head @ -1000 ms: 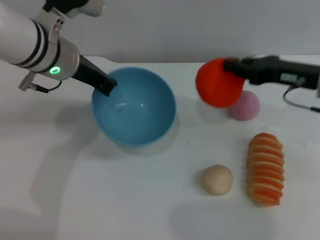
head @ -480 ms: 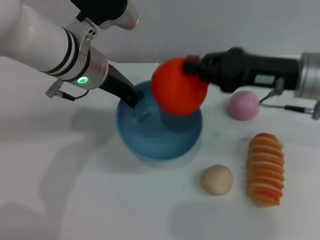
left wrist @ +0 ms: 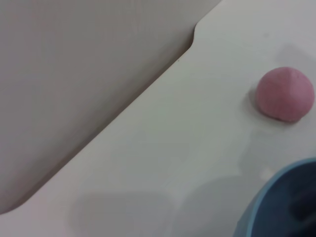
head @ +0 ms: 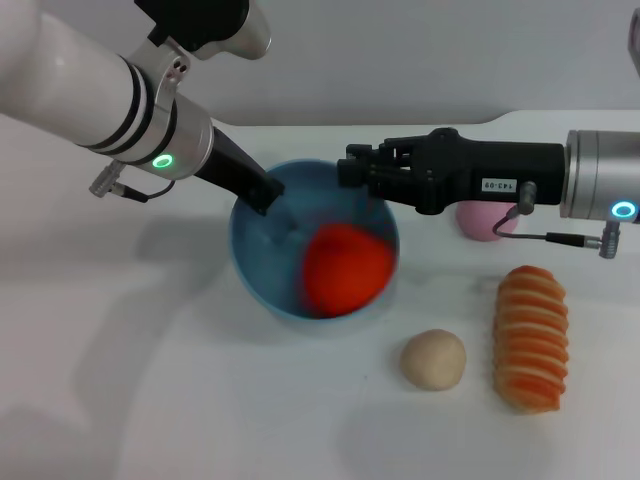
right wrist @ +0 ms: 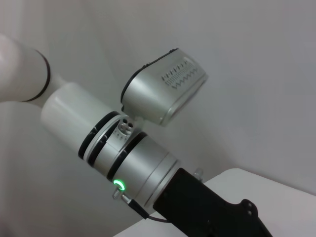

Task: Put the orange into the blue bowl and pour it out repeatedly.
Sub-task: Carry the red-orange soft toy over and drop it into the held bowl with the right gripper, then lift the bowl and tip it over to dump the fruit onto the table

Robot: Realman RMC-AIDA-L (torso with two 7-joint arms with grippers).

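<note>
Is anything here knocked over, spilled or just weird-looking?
Nothing stands out. The orange sits inside the blue bowl, which the left end effector holds by its rim. The right end effector hovers empty above. The pink ball, beige ball and striped roll lie undisturbed.

You see the orange (head: pixel 345 268) only as a motion-blurred red smear inside the blue bowl (head: pixel 262 262), below the right gripper (head: pixel 350 170); its stem nub is lost in the blur. The right gripper hides the bowl's far rim and much of the pink ball (head: pixel 484 222). The left gripper (head: pixel 266 194) covers the rim where it meets it, so you cannot judge its grip. The left wrist view cuts the bowl to one corner.
</note>
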